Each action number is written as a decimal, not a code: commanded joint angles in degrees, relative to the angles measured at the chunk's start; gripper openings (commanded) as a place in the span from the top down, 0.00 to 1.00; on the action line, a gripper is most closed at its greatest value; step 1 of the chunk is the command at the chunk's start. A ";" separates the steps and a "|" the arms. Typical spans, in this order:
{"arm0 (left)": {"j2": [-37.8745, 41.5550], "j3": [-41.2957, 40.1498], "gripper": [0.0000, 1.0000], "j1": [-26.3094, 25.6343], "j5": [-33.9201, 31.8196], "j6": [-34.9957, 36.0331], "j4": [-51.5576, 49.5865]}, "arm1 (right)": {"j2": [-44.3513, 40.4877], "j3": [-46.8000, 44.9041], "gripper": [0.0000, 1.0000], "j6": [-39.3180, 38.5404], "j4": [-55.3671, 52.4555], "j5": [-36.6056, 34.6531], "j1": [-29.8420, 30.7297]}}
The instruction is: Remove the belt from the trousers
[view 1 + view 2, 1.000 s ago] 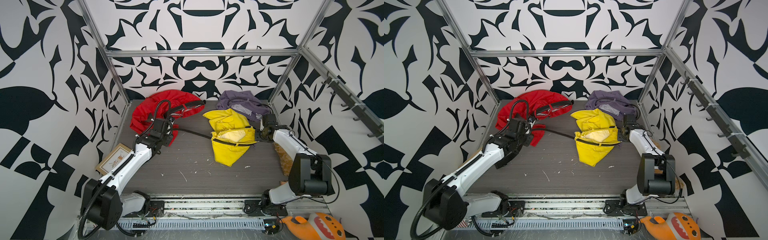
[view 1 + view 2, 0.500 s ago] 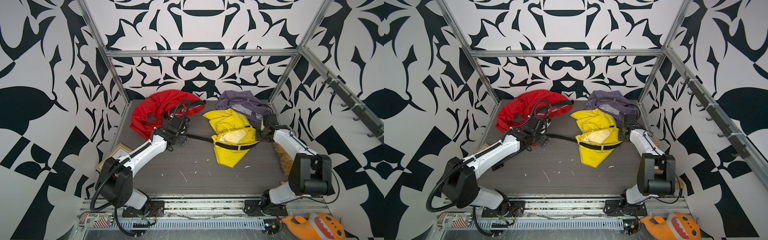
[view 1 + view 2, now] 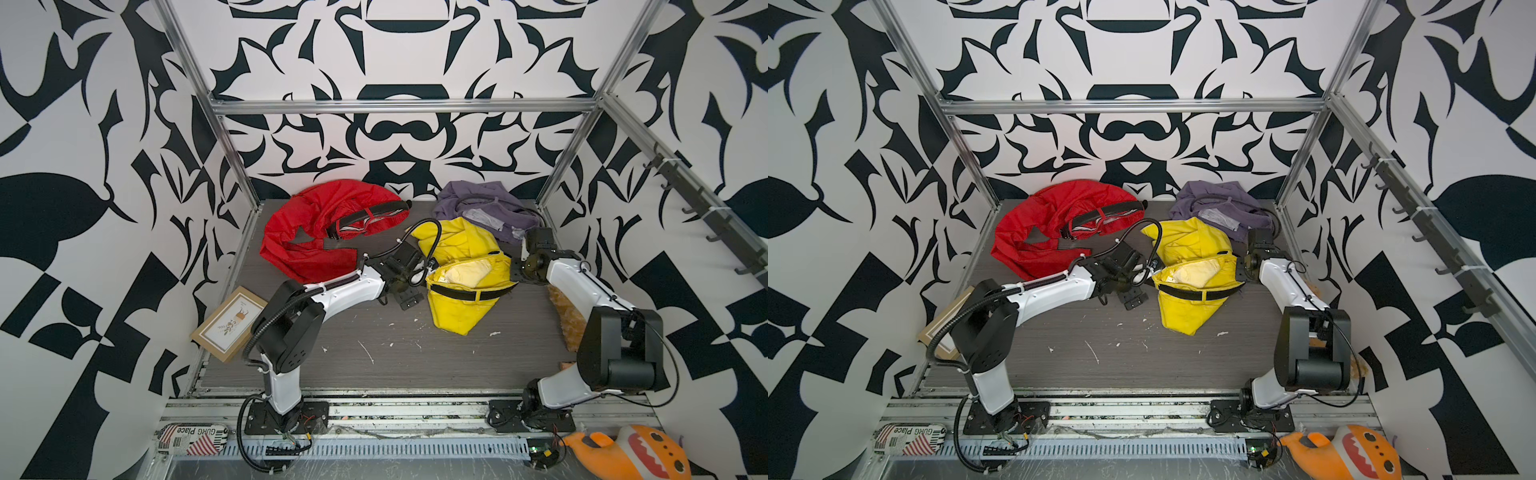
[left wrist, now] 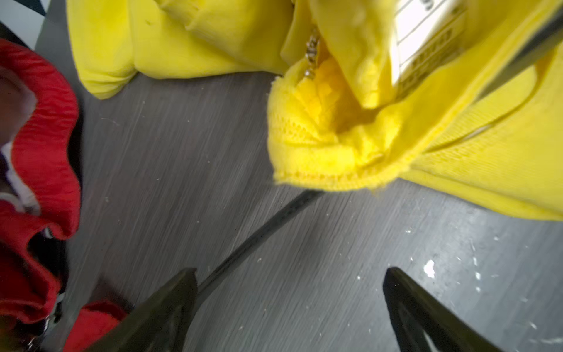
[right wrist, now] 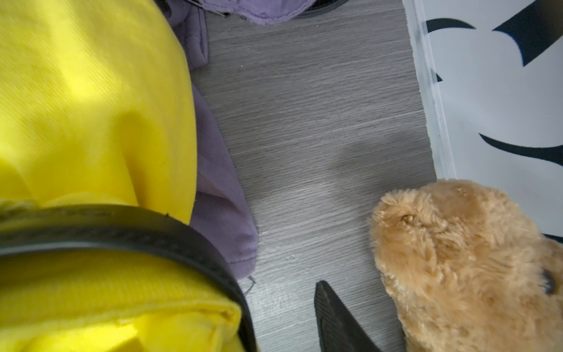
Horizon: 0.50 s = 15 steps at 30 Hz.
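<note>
Left gripper (image 4: 291, 271) stands wide open beside the black belt (image 4: 259, 239) trailing from yellow trousers (image 3: 461, 316); right gripper (image 3: 516, 273) at the waistband, grip unclear

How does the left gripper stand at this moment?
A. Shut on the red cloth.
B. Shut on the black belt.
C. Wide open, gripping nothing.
C: in the left wrist view the left gripper has its fingers far apart, and the black belt runs free past one finger.
</note>
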<state>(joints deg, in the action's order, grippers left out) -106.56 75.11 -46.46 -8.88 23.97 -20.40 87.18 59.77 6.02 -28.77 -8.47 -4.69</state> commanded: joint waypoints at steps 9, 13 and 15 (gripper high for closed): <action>-4.61 2.24 0.47 3.04 12.02 1.01 6.91 | -0.55 0.77 0.46 0.39 0.75 -0.51 0.21; -3.91 0.32 0.81 3.02 11.10 0.13 7.08 | -0.34 0.66 0.46 0.39 0.97 -0.76 0.21; -1.75 -1.75 1.00 3.04 8.73 0.10 7.98 | -0.25 0.53 0.46 0.39 1.01 -0.95 0.21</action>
<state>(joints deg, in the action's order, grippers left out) -110.39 75.72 -43.27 0.34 24.88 -13.58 87.18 59.77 6.02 -28.56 -8.38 -4.62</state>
